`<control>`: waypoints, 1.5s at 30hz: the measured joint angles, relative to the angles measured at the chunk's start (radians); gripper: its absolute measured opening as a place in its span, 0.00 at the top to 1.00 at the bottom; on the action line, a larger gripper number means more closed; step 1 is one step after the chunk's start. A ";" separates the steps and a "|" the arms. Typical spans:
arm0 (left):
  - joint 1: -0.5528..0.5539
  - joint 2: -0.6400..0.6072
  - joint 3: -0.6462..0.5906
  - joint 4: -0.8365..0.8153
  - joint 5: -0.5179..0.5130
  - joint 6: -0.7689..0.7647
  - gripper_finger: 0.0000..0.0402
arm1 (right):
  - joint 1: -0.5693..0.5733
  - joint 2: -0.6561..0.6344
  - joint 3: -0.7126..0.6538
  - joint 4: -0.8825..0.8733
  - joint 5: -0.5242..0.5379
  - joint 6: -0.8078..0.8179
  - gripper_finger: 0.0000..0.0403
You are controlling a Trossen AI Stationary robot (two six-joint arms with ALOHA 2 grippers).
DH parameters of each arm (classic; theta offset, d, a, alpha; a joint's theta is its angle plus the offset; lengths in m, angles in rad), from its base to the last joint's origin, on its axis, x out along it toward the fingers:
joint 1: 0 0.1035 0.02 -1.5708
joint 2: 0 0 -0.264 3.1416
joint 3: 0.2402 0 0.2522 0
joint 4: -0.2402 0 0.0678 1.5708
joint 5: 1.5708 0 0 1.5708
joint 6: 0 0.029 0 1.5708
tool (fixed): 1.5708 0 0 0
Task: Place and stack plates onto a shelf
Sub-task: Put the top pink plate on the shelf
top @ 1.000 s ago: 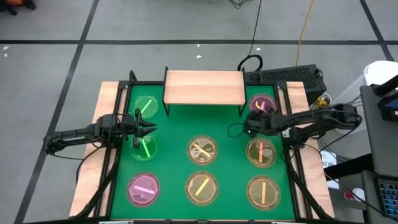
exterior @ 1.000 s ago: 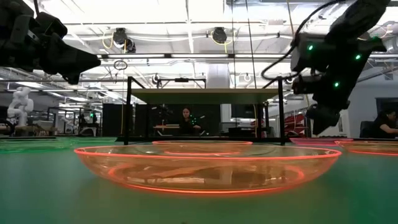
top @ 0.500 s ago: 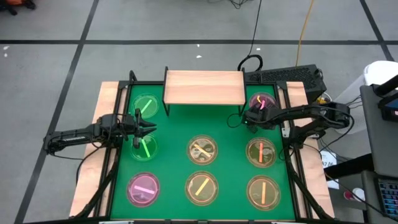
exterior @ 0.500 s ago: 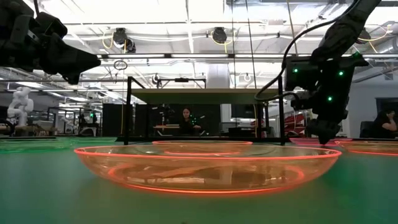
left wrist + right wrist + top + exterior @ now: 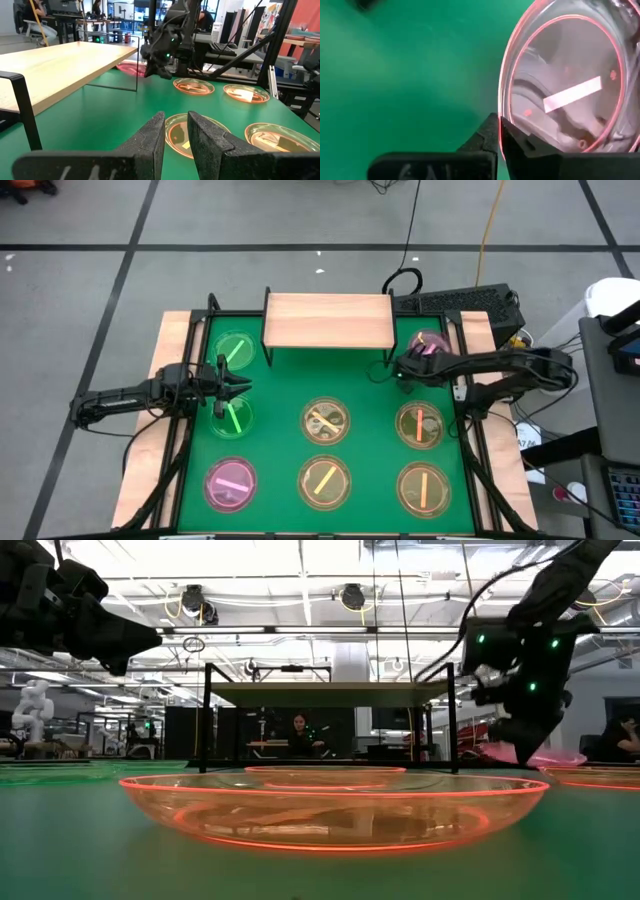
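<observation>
Shelf top bare – the low rack with pale wooden rectangular board and thin black metal legs (image 5: 328, 319) at the far edge of the green mat (image 5: 275, 395) carries no plate, so by my reading nothing is stacked yet and the job is only at its first pickup

Right tool (image 5: 405, 367) beside the shelf's right legs, fingers closed on the near rim of the small round translucent pink plate with a bright stripe (image 5: 570, 90); right wrist view shows the rim pinched between the two dark fingers, the plate tilted. Low view: that plate (image 5: 525, 754) hangs off the mat, slanted, under the tool (image 5: 527, 740). Judged step: carry it up and over onto the board

Left tool (image 5: 226, 387) hovers over the left side of the mat, between the two green plates; its fingers (image 5: 152, 137) sit close together with a narrow gap and nothing between them – part open, empty, waiting

Left to do, counted in the high view:
- two translucent green plates with bright stripes, far one (image 5: 235, 349) and nearer one (image 5: 232, 418)
- second pink striped plate (image 5: 230, 484) at the near left corner
- amber plate with a slanted stripe mid-mat
- three amber striped plates (image 5: 324, 481) (image 5: 420, 425) (image 5: 423, 487)

All seven lie flat on the mat, well apart from each other. Plates look thin, shallow, glassy; rims glow in the low view
</observation>
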State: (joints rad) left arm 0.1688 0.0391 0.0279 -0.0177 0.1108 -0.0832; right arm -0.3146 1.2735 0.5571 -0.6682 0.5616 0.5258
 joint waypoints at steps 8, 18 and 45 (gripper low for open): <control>0.000 0.000 0.000 0.000 0.000 0.000 0.78 | 0.102 -0.276 0.043 -0.027 0.128 0.078 1.00; 0.000 0.000 0.000 0.000 0.000 0.000 0.78 | 0.153 -0.278 0.373 0.217 0.249 -0.343 1.00; 0.000 0.000 0.000 0.000 0.000 0.000 0.78 | 0.081 0.222 0.594 0.368 -0.043 -0.598 1.00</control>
State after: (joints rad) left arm 0.1688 0.0387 0.0277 -0.0181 0.1104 -0.0833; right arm -0.2340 1.4958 1.1511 -0.3004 0.5190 -0.0724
